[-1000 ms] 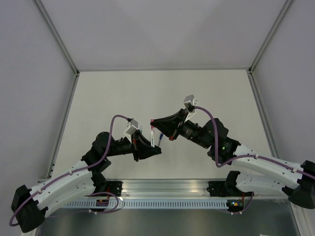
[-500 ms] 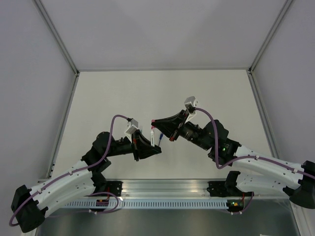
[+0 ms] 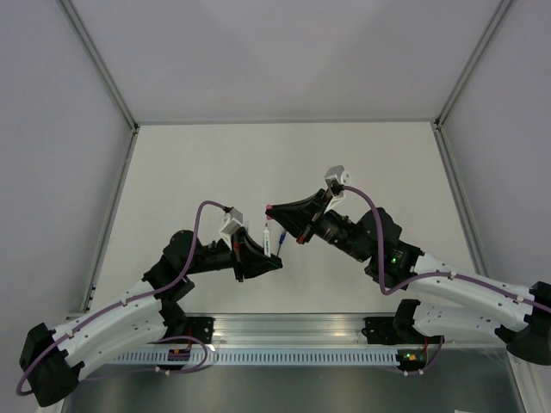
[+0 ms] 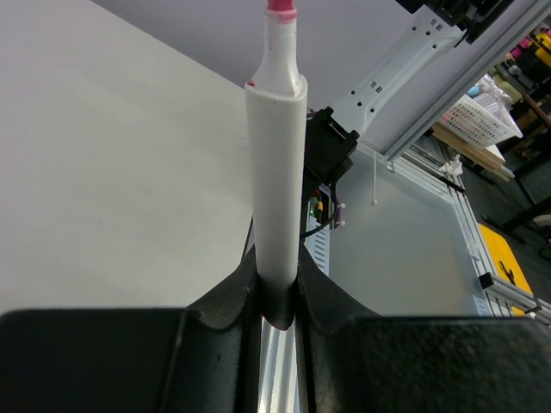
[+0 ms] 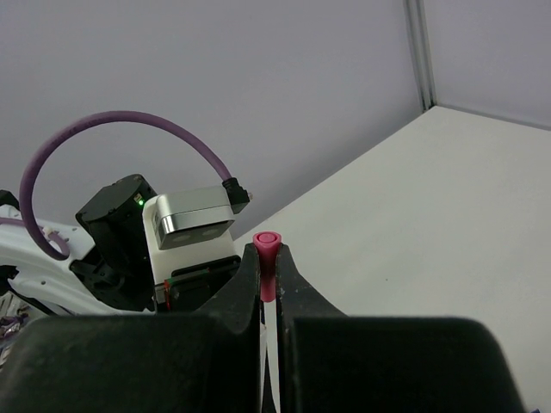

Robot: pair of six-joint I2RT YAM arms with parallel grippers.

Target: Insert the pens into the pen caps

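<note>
White table (image 3: 215,163), grey walls (image 3: 275,52) | left gripper (image 4: 278,297) clamped on white pen (image 4: 275,172), red tip up, above table | right gripper (image 5: 268,275) pinching red cap (image 5: 267,249), near pen tip, not touching

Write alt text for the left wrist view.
A white pen with a red tip stands clamped in the left pincer, its black fingers gripping the barrel's lower end. Behind it lie the pale table and a metal frame.
</note>
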